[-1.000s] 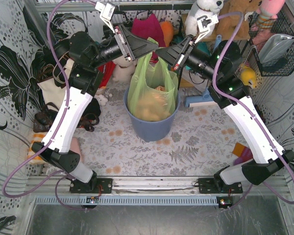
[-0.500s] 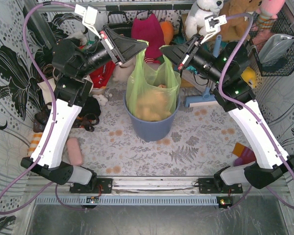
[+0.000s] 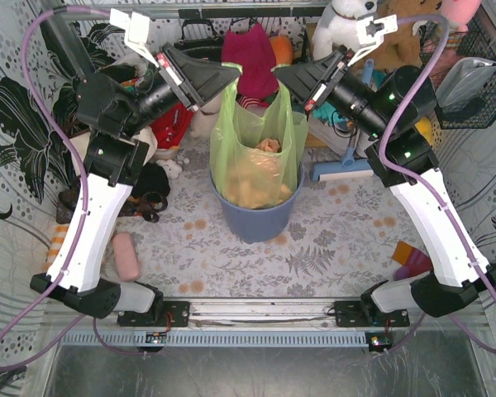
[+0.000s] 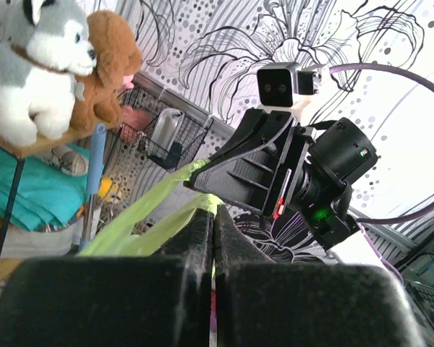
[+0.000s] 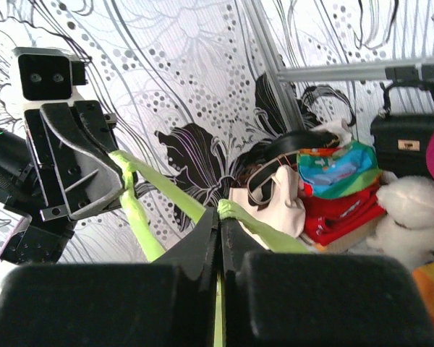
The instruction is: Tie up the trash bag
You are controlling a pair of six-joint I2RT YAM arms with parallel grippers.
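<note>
Two robot arms lean over a floral-patterned desk (image 3: pixel 331 248). The trash bag (image 3: pixel 256 149), translucent light green with crumpled tan paper inside, sits in a blue-grey round bin (image 3: pixel 256 219) at the desk's middle. The left claw (image 3: pixel 233 76) is clamped on the bag's left handle (image 3: pixel 225 103). The right claw (image 3: pixel 279 76) is clamped on the right handle (image 3: pixel 288 103). Both handles are stretched taut above the bin.

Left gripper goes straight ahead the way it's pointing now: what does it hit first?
Probably the right gripper: the left gripper points at it, both shut on the trash bag, only stretched green plastic between them. Exact height offset unclear.
</note>
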